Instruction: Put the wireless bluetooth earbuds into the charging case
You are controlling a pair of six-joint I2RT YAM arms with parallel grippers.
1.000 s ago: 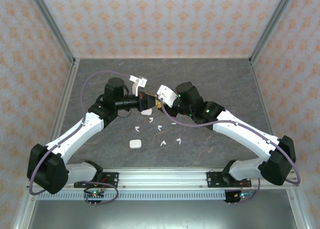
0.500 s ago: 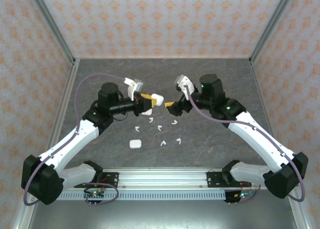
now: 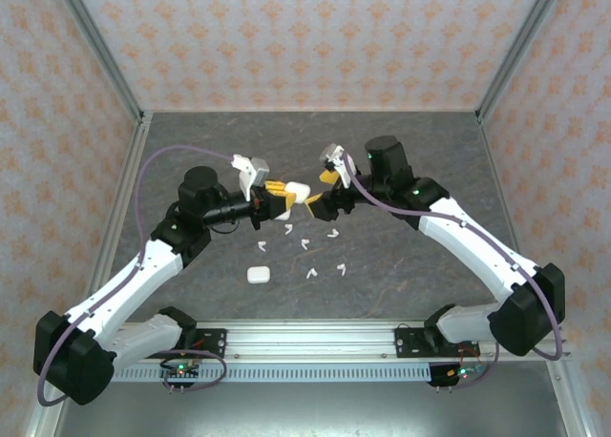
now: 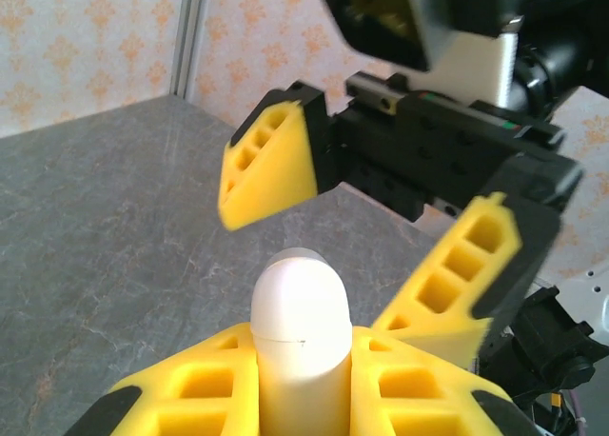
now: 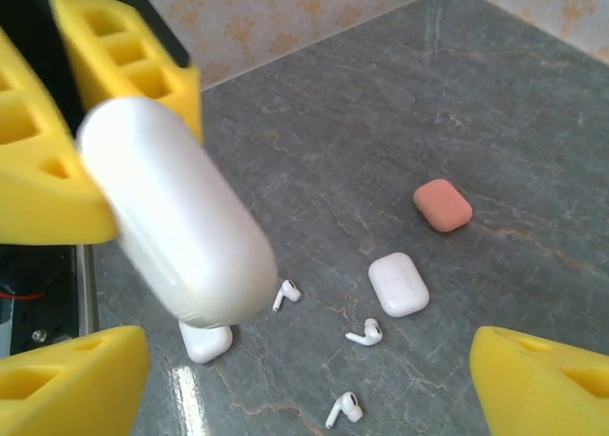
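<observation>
— Where is the white case?
— Clamped between the left gripper's fingers, up above the table.
— And the right gripper?
— Jaws apart, facing that case's free end, just beside it.
— The earbuds?
— Scattered on the table below the case, toward the arm bases.

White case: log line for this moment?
left tool: shut on white case | right tool: open, facing it, no contact | earbuds: loose on table
</observation>
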